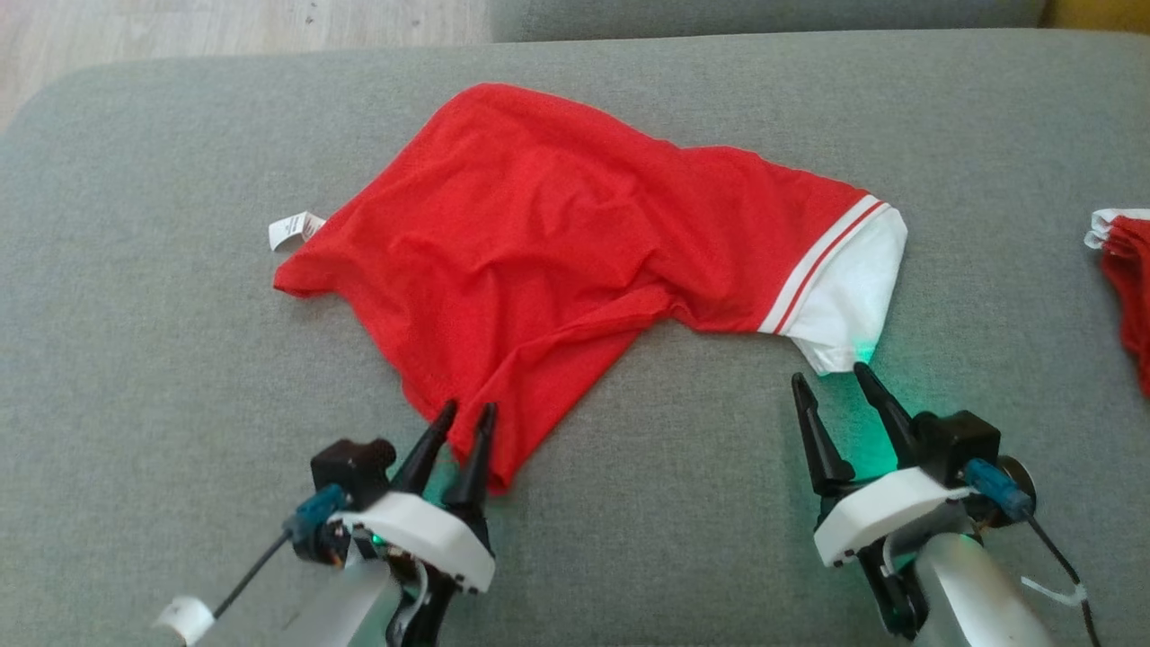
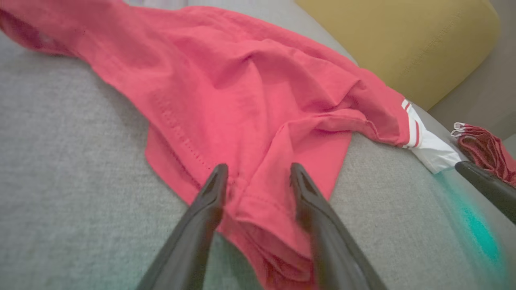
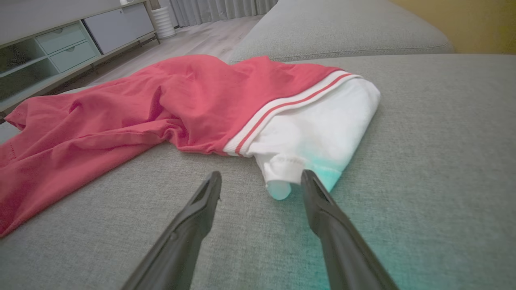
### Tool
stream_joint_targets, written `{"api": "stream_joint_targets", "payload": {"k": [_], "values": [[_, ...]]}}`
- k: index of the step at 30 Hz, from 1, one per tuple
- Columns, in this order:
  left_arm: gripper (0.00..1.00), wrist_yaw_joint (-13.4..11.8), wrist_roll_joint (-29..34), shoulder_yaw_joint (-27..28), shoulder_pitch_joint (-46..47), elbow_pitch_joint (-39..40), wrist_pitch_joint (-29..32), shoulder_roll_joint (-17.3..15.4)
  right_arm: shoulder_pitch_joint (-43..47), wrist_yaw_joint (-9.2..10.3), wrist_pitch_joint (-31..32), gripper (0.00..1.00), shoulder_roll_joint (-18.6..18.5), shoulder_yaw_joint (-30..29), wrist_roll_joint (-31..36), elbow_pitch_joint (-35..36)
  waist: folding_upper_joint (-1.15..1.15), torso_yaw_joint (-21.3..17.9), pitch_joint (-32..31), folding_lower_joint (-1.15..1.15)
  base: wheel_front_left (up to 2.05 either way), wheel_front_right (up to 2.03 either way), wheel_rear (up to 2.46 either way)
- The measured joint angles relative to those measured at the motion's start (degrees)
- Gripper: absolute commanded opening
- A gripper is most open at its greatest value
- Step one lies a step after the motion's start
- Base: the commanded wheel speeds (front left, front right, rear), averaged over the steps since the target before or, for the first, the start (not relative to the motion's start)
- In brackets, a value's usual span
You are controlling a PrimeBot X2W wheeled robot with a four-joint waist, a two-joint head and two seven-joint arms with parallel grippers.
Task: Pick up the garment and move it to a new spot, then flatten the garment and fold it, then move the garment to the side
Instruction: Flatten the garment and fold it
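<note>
Head view, nearest first: how are the claws?
— Both spread. The left gripper (image 1: 466,412) straddles the near corner of the red garment (image 1: 539,243); the right gripper (image 1: 831,376) has its tips just short of the white end (image 1: 853,288).
And the garment?
— Rumpled across the middle of the grey cushion (image 1: 135,359).

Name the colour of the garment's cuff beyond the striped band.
White cuff; right wrist view shows it best.

A grey sofa seat (image 1: 135,359) spans the frame, with wooden floor (image 1: 180,31) at the upper left, a crumpled red cloth (image 1: 1127,288) at the right edge, and a yellow cushion (image 2: 395,44) beyond.
</note>
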State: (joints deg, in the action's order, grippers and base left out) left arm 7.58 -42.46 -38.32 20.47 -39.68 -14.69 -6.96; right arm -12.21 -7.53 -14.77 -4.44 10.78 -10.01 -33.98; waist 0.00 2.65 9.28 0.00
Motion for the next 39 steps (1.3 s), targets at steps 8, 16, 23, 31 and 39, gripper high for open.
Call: {"api": "stream_joint_targets", "payload": {"k": [8,16,23,31,39], "values": [[0.0,0.0,1.31,-1.31,0.4,3.39,0.0,-0.76,-0.04,0.0,0.0,1.0,0.02,-0.23,-0.01,0.07,0.0,0.89,-0.51,0.0,0.0,0.0,0.0],[0.13,0.0,8.03,-2.15,0.29,7.05,0.0,-1.05,-0.03,0.0,0.0,1.0,0.07,-0.34,-0.09,-0.24,0.0,1.29,-1.58,0.0,0.0,0.0,0.0],[0.08,0.0,15.58,-2.75,0.02,10.74,0.0,-1.34,0.05,0.0,0.0,1.0,0.1,-0.35,-0.09,-0.75,0.0,0.74,-2.49,0.0,0.0,0.0,0.0],[1.0,0.01,11.85,-11.9,-3.71,10.94,0.0,-1.52,0.14,0.0,0.0,1.0,0.13,-0.53,-0.09,-1.49,0.0,0.13,-2.54,-0.01,0.0,0.0,0.0],[1.0,0.0,9.55,-1.36,-2.71,10.46,0.0,-1.96,0.13,0.0,0.0,1.0,0.13,-1.0,-0.09,-1.79,0.0,0.19,-1.78,0.0,0.0,0.0,0.0]]}}
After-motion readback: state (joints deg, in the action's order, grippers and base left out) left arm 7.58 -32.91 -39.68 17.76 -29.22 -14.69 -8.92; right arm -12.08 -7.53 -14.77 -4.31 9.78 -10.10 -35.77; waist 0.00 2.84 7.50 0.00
